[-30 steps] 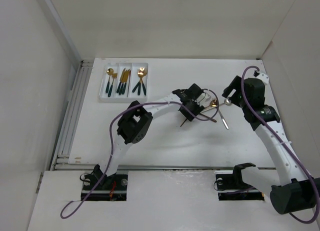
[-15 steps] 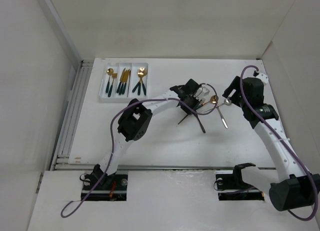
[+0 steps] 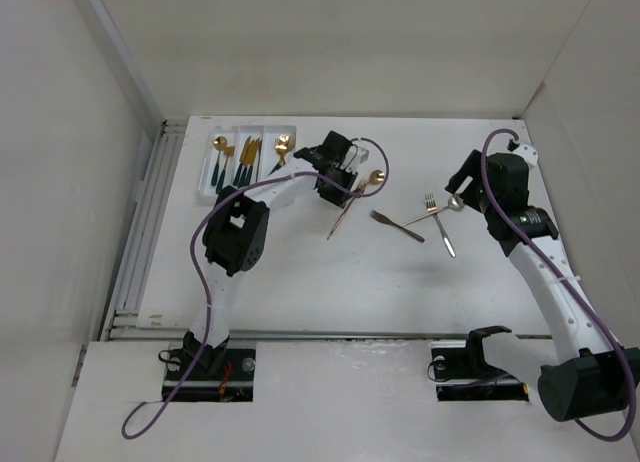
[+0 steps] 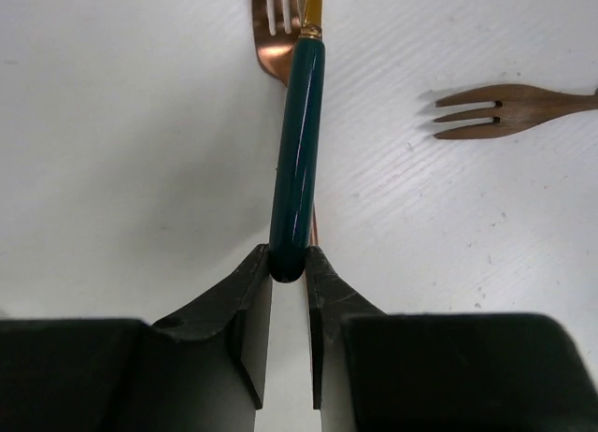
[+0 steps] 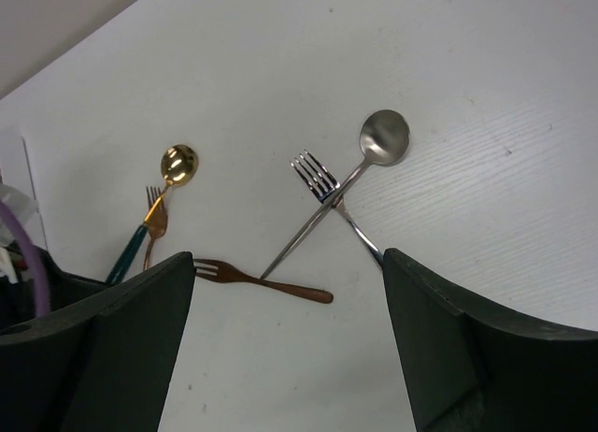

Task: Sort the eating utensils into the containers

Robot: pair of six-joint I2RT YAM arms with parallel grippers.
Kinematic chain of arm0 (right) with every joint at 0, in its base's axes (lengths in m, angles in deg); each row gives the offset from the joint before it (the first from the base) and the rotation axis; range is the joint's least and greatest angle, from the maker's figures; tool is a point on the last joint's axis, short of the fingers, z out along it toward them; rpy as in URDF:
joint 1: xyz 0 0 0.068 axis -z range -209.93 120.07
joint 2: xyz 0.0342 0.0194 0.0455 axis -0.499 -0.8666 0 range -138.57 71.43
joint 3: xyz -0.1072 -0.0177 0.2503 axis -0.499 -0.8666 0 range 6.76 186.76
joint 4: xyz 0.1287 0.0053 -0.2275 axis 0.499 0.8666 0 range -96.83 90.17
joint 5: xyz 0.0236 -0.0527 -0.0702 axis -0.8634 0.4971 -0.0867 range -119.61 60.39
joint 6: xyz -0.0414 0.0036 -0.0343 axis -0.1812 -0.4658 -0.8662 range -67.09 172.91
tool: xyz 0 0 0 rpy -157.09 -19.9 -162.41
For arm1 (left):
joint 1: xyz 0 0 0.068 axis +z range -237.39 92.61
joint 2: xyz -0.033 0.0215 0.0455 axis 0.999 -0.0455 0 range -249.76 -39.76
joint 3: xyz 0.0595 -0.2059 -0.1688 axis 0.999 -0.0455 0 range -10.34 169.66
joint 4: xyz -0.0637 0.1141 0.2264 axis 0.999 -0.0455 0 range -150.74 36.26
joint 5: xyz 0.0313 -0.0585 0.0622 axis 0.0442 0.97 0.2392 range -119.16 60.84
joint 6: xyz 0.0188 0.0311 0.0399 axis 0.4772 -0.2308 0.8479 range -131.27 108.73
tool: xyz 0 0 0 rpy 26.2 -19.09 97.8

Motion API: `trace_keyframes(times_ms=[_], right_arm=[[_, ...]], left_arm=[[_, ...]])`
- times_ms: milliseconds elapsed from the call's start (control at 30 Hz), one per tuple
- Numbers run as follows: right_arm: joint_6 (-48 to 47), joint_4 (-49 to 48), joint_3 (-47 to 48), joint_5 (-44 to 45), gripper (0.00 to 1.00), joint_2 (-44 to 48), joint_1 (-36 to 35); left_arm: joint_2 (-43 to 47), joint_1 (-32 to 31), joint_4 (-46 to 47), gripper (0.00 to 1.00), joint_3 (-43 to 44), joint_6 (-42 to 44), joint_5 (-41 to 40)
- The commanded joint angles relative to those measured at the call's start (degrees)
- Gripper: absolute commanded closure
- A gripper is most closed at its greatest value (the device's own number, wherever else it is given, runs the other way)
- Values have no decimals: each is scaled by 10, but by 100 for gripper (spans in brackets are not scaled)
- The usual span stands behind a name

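Observation:
My left gripper [image 4: 288, 264] is shut on the tip of a spoon's dark green handle [image 4: 299, 151]. The spoon's gold head [image 3: 376, 178] points right, just right of the white tray [image 3: 205, 194], where my left gripper [image 3: 348, 190] hovers. A copper fork [image 4: 271, 25] lies close under the spoon, its thin handle [image 3: 338, 225] running beneath the jaws; I cannot tell whether it is gripped too. The tray's three compartments hold several gold and green utensils [image 3: 247, 162]. My right gripper [image 5: 290, 254] is open above the table, with nothing between its fingers.
A second copper fork [image 3: 397, 225] lies mid-table. To its right a silver spoon [image 5: 383, 137] and a silver fork [image 5: 313, 175] lie crossed, below my right gripper [image 3: 462, 187]. The left arm's forearm reaches over the tray's near right corner. White walls enclose the table.
My left gripper shut on the spoon and swung left toward the tray, with the thin copper fork moving along under it. The other copper fork turned. The right arm stayed put.

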Motion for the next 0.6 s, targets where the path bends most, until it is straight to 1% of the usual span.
trace_keyframes(times_ms=[0,233,300,467,567], right_arm=[[-7,-27,28,1,13,-6,3],[-7,-32,46,-5,13,-26,3],[-7,-32,51,-5,13,-31,3],[-7,-32,56,-5,13,-31,3],[-7,-32,56,-5,13,-36,3]], left_arm=[[78,7,-4,100,-8,-7,-2],[78,12,1,100,-8,-13,4],[65,17,1,100,-8,-13,4],[65,23,-4,100,15,-18,4],[85,37,6,100,20,-23,4]])
